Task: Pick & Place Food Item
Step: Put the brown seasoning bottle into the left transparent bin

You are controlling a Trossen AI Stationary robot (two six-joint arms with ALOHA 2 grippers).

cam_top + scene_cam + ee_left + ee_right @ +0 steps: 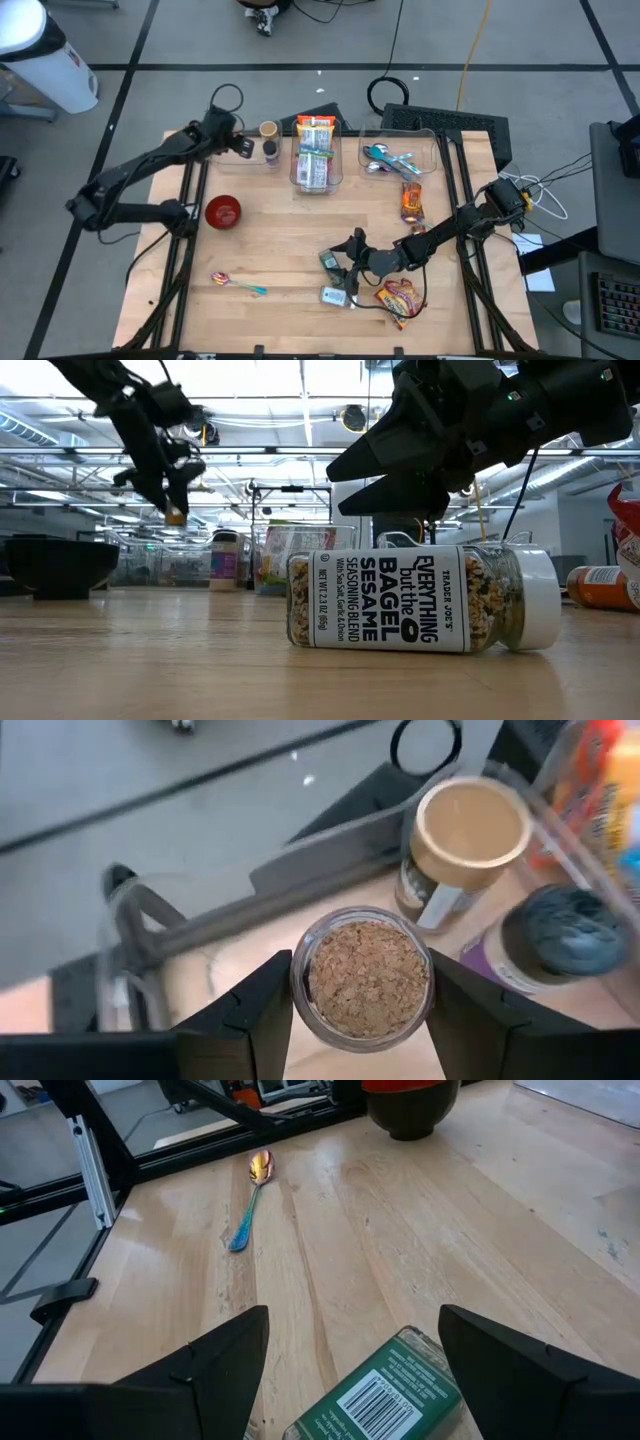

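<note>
My left claw (360,1010) clamps a cork-topped jar (366,978) above the wooden table's (280,250) far-left corner; my right claw (350,1370) gapes empty over a green-labelled jar (385,1395) near the front edge

Around the red bowl (223,211), the bench (280,250) carries: five jars, three clear bins (317,160), three snack bags, one loose spoon (235,283), several more spoons in the farthest bin (400,152)
</note>
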